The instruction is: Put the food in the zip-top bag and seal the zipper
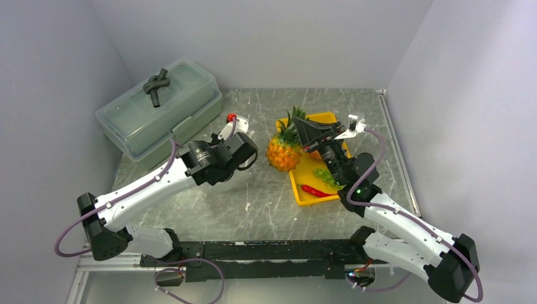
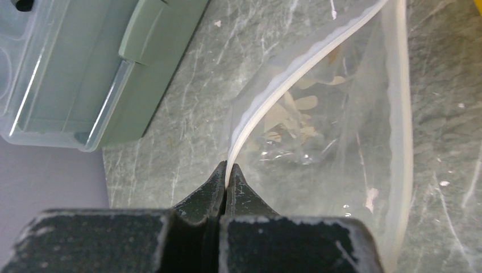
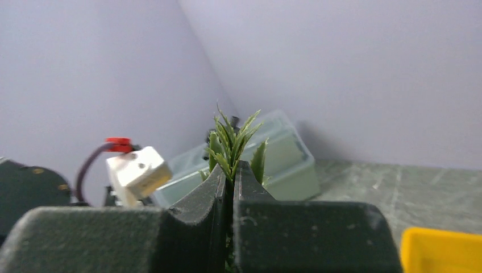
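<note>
Two claws, both clenched, and each has something in it. My left claw is pinching the zipper partway along one lip of the zip-top bag, so the near lip is pulled up and the mouth gapes. The far lip runs along the right side of the left wrist view. I see no food inside, only the pale printed flecks.

My right claw is gripping the pineapple by its crown, with the green leaves poking out above the fingers. From overhead the fruit sits between the two arms, just off the left edge of the yellow tray. Its orange body points towards the bag side and its crown points back towards my right wrist.

So the bag mouth lies to the left of the pineapple, near but not touching. My guess is the fruit has to go in body first, along its long axis.

The room to move is mixed. There's bare table in front, but the lidded box crowds the far left, close behind my left wrist. The bag itself is mostly hidden under that wrist from above. A chili and some grapes wait in the tray. The mouth looks narrow for that pineapple, and I reckon the lip could snag.
</note>
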You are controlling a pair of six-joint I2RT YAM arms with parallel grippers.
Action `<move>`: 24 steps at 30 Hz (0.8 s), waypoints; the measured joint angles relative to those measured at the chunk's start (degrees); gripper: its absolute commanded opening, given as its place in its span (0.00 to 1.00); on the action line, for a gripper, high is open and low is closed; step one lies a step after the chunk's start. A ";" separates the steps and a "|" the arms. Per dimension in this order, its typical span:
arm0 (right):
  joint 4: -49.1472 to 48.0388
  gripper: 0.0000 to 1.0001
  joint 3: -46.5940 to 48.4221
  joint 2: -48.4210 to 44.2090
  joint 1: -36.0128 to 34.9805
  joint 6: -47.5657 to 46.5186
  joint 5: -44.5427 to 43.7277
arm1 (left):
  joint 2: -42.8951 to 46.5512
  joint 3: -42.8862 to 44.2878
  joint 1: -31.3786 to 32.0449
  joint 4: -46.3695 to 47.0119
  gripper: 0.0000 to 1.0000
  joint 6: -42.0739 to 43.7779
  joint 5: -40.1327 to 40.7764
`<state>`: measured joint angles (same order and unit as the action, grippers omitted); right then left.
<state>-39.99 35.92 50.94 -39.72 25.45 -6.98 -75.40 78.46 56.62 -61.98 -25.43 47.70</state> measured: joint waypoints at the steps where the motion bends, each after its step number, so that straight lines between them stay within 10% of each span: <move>1: -1.27 0.00 0.00 0.07 -1.16 -0.13 -0.42 | -0.35 0.70 0.00 -0.46 0.00 -0.28 -0.46; 24: -14.47 0.00 0.07 2.95 -9.51 -0.33 -8.92 | -5.35 7.19 0.02 -5.92 0.00 -3.34 -0.42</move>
<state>-54.46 35.99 53.89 -49.23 25.12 -15.90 -80.75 85.65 56.64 -67.90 -28.77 47.29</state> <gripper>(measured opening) 0.048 0.013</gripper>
